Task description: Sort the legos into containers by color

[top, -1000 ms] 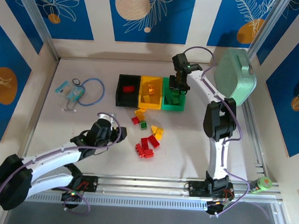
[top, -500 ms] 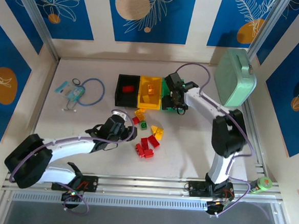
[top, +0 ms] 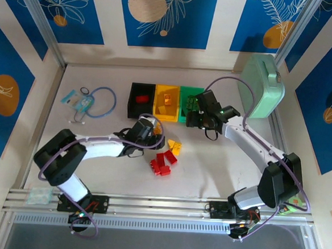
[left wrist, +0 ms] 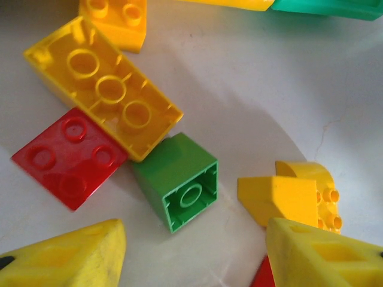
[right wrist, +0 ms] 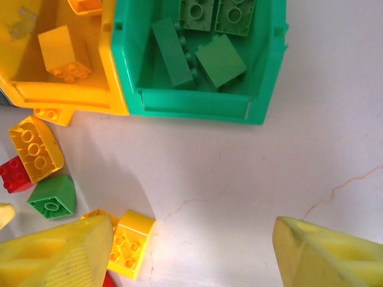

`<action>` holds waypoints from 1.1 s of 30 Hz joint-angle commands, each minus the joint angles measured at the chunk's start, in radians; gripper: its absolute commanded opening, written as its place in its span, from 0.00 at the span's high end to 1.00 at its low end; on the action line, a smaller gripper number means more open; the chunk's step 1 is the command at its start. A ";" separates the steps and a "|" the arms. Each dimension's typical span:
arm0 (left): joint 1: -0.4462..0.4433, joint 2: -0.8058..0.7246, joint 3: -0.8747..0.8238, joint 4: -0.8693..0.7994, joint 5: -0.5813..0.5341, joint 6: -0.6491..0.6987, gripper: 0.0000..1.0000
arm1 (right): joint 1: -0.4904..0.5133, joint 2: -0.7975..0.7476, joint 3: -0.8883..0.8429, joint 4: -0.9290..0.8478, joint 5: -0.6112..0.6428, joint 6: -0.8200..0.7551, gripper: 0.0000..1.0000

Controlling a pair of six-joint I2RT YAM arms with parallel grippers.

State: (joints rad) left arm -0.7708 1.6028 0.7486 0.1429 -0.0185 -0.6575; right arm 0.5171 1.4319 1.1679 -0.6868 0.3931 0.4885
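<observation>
Left jaws: I see my left gripper (left wrist: 194, 239) open, with nothing between the fingers.
Right jaws: my right gripper (right wrist: 192, 230) stands wide and empty.
Loose legos: a green brick (left wrist: 179, 182) lies just ahead of the left jaws, against a long yellow brick (left wrist: 105, 89) and just beside a red brick (left wrist: 69, 156).
Containers: the green bin (right wrist: 197, 107) sits ahead of the right jaws with green bricks (right wrist: 220, 60) inside. The yellow bin (right wrist: 66, 101) touches its left side, and the black bin (top: 132, 99) is beyond that.

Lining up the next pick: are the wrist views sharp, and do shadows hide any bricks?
Left wrist: sharp, a soft shadow crosses the table but the green brick reads clearly. Right wrist: sharp, green bin evenly lit, shadow dims the lower-left bricks without hiding them.
</observation>
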 commanded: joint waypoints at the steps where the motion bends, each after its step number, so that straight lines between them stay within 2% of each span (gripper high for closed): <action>1: -0.008 0.044 0.059 -0.038 0.011 -0.006 0.38 | 0.004 -0.035 -0.021 0.023 -0.008 0.031 0.29; 8: -0.021 0.119 0.152 -0.131 -0.045 0.012 0.39 | 0.003 -0.061 -0.064 0.044 -0.012 0.041 0.30; 18: -0.093 0.247 0.370 -0.412 -0.250 0.076 0.43 | -0.012 -0.120 -0.121 0.069 -0.023 0.059 0.31; 26: -0.115 0.285 0.401 -0.451 -0.270 0.067 0.51 | -0.029 -0.168 -0.170 0.079 -0.032 0.064 0.31; 33: -0.115 0.288 0.396 -0.430 -0.253 0.067 0.52 | -0.042 -0.198 -0.200 0.087 -0.045 0.068 0.31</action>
State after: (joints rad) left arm -0.8776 1.8763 1.1378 -0.2687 -0.2638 -0.5999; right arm 0.4808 1.2652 0.9840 -0.6117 0.3664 0.5404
